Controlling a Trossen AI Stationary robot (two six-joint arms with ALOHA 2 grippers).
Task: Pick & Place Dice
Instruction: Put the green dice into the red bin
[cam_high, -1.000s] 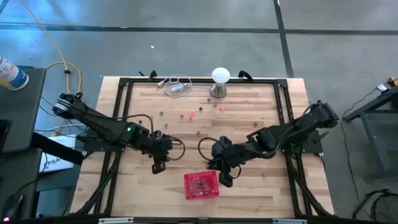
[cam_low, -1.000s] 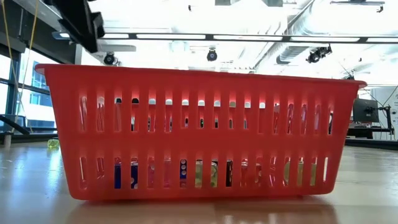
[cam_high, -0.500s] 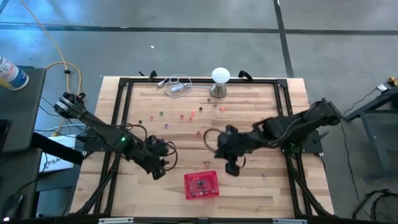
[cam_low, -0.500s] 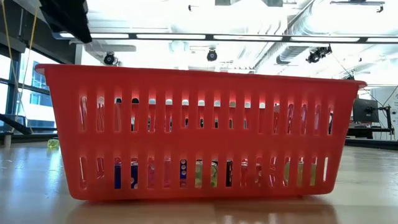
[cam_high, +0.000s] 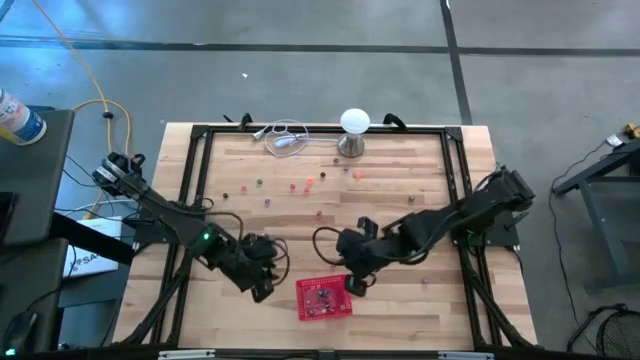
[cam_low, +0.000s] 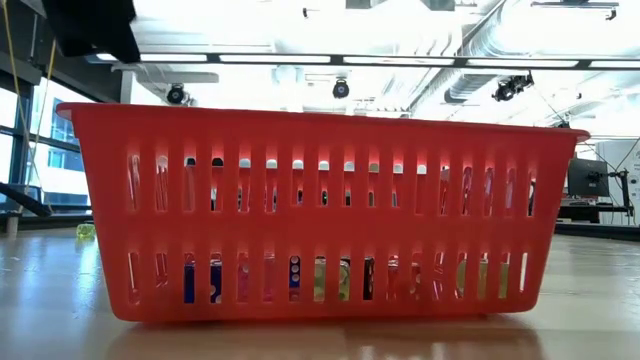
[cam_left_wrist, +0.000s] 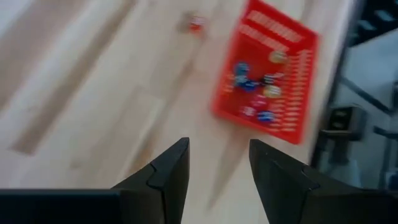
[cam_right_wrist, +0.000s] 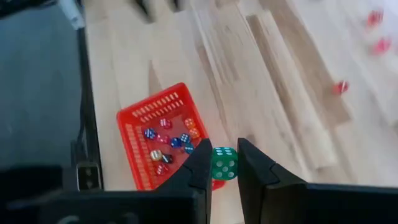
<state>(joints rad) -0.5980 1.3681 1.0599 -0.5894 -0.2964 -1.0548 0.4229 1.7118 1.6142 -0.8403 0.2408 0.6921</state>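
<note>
Pinching a green die (cam_right_wrist: 223, 163), the right gripper (cam_high: 357, 285) hangs just beside the red basket (cam_high: 324, 297), which already has several dice (cam_right_wrist: 168, 142) inside. Left gripper (cam_high: 262, 292) sits on the basket's other side, fingers (cam_left_wrist: 169, 171) apart, nothing in them. More dice (cam_high: 295, 185) lie scattered on the tabletop (cam_high: 400, 190) well beyond the basket.

Robotics lab or workshop. Bare grey concrete floor (cam_high: 330, 70) around a wooden table (cam_high: 400, 160) in a black metal frame; exposed ceiling ducts (cam_low: 470, 75), strip lights, ceiling-mounted cameras (cam_low: 341, 88); yellow cable (cam_high: 75, 60) trails across floor.
</note>
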